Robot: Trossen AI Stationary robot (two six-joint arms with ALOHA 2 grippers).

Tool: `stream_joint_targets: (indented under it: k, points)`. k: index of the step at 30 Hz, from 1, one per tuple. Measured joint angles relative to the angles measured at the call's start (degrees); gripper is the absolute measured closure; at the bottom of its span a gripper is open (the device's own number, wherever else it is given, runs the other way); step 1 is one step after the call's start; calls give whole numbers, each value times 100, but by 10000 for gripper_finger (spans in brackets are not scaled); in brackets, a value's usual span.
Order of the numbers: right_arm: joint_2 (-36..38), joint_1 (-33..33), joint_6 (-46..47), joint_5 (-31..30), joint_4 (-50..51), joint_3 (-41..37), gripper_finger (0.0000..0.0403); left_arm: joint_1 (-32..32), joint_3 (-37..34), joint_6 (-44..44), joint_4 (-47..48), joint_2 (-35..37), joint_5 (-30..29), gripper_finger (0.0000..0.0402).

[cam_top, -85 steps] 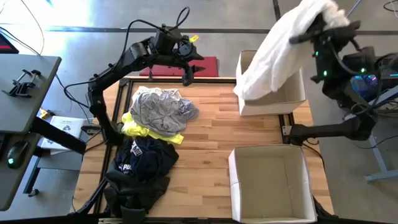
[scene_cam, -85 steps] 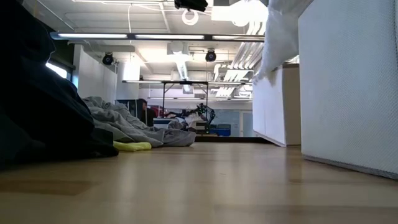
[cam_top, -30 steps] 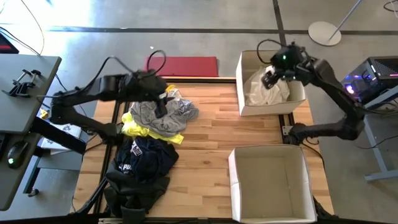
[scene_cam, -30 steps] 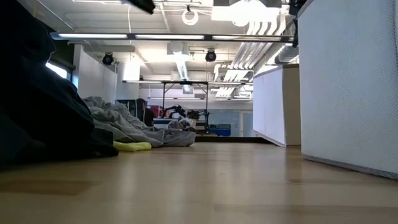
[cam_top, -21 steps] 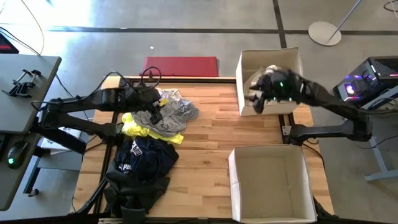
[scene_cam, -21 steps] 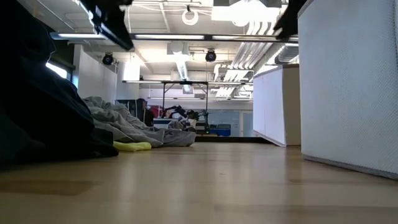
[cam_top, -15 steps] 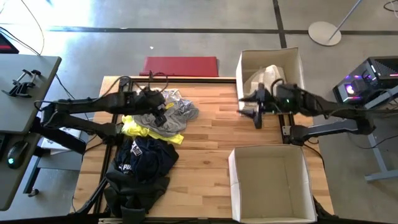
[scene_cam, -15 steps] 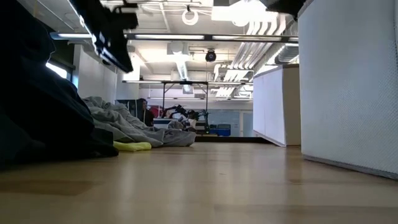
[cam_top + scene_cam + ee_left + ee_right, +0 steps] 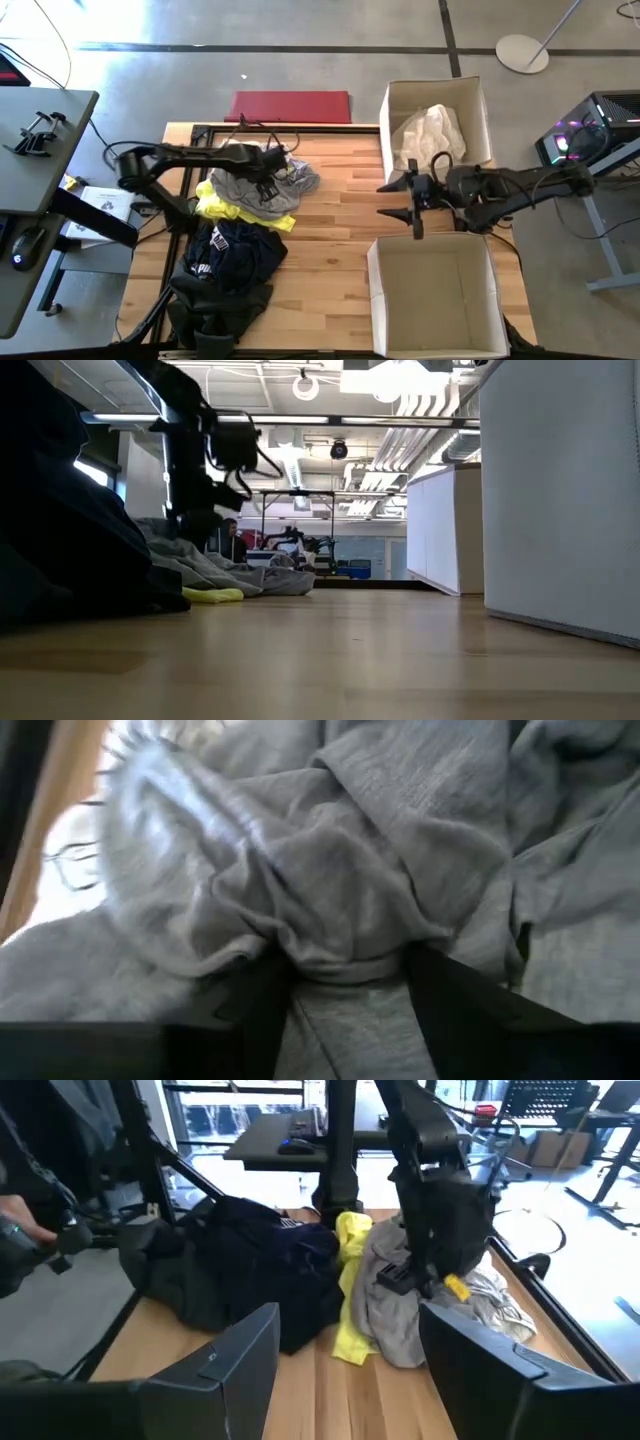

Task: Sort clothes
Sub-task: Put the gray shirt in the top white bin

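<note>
Left hand (image 9: pixel 266 172) is down on the grey shirt (image 9: pixel 243 186), fingers (image 9: pixel 455 1005) wide and straddling a bunched fold (image 9: pixel 345 955) directly between them, not yet pinched. The shirt tops the pile; neon yellow garment (image 9: pixel 222 209) sits just under it, the navy Puma one (image 9: pixel 232 256) beyond that on the table (image 9: pixel 330 240).

To do it well: close on that ridge only and lift straight up, so the yellow layer doesn't drag along.

Right hand (image 9: pixel 412 197) waits empty, fingers apart, between the two boxes; white garment (image 9: pixel 432 130) is in the far box (image 9: pixel 386 110).
</note>
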State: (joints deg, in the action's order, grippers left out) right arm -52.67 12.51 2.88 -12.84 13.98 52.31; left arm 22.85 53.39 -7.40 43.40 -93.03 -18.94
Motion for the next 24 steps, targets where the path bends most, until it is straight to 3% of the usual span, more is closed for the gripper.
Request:
stream_joint_targets:
  k: [3,5,7,13,17,20,24]
  points:
    - [-120,64,17,-91,10,0,174,-63,10,256,-7,-358,-156,286]
    - [-247,78,1,-94,6,0,174,-136,47,348,39,-418,-358,349]
    - [-427,76,-26,-94,-12,0,174,-238,155,393,96,-331,-509,385]
    - [-1178,-103,-302,-376,-181,0,174,-585,903,555,419,638,-710,395]
    - [-1741,-348,-673,-419,-905,0,174,-863,1430,801,198,1434,-659,397]
    - [-2124,-588,-664,-417,-1762,0,174,-1025,1735,964,-239,1959,-362,399]
    - [-2605,-904,-913,-205,-2791,0,174,-1162,1857,1194,-1106,2374,450,400]
